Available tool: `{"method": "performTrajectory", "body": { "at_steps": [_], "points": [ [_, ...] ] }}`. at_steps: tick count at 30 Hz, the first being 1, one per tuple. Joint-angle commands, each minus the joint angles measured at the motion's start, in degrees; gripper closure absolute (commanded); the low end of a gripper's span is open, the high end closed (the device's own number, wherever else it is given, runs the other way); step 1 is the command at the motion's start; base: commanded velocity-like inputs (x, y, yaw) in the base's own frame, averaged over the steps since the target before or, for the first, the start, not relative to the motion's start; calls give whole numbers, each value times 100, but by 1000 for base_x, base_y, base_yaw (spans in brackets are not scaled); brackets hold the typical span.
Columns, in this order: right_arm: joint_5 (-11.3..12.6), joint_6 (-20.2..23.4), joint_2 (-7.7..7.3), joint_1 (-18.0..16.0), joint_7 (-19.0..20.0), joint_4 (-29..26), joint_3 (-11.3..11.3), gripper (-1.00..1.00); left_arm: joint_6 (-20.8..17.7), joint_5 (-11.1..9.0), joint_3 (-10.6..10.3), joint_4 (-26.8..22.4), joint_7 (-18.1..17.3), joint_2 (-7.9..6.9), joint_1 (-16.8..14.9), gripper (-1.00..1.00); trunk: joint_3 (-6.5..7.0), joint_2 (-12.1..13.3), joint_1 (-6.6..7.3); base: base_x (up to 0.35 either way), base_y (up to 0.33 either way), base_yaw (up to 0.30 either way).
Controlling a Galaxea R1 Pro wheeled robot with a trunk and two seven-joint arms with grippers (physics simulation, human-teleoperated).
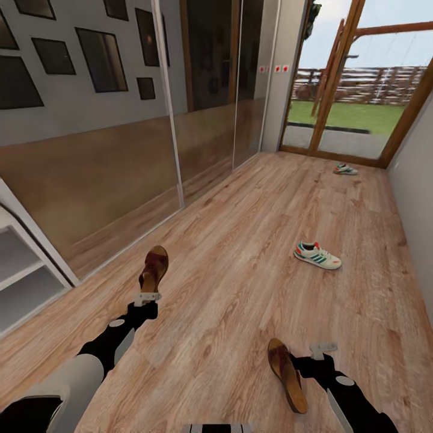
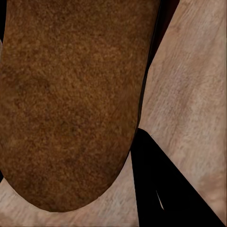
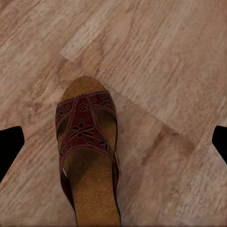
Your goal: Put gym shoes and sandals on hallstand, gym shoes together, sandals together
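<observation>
Brown leather fills my left camera: one sandal (image 2: 71, 104) sits right up against the left gripper (image 1: 147, 296), its heel at the fingertips in the head view, toe pointing away toward the mirrored wardrobe doors (image 1: 204, 90). I cannot tell from these views whether those fingers are closed on it or how wide they stand. The second sandal (image 1: 287, 374) lies just beside my right gripper (image 1: 323, 347), on its inner side; in the right wrist view it rests flat on the corridor floor (image 1: 240, 240) between the two dark fingertips (image 3: 9, 146), which stand far apart at either edge and hold nothing.

One gym shoe (image 1: 317, 255) lies well ahead on open planks, with the grey wall (image 1: 415, 198) near its right. The other gym shoe (image 1: 345, 170) sits far off by the glass door (image 1: 361, 90). A white shelved unit (image 1: 24, 264) stands at my left, close to the left arm. Between the wardrobe and the right wall the planks run wide and open.
</observation>
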State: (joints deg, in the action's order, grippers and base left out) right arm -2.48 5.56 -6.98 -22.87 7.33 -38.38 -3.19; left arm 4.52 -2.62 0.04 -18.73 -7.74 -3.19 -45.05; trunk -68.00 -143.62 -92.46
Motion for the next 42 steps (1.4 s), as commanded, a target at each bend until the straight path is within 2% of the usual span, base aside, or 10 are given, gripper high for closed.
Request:
{"method": "performTrajectory", "body": {
  "at_steps": [1,8,42],
  "points": [
    [-26,32,4,-2,42,-12,-26,-100,-18,-8,6,3,-32,1,-15,100,-37,-4,-1,0,0,0],
    [-25,32,4,2,41,-12,-24,-100,-105,-9,5,8,-34,10,-14,100,-256,-13,-19,0,0,0],
    [-24,32,4,1,41,-12,-24,-100,-66,-1,-74,-1,-43,2,2,100,-1321,-58,-107,0,0,0]
  ]
}}
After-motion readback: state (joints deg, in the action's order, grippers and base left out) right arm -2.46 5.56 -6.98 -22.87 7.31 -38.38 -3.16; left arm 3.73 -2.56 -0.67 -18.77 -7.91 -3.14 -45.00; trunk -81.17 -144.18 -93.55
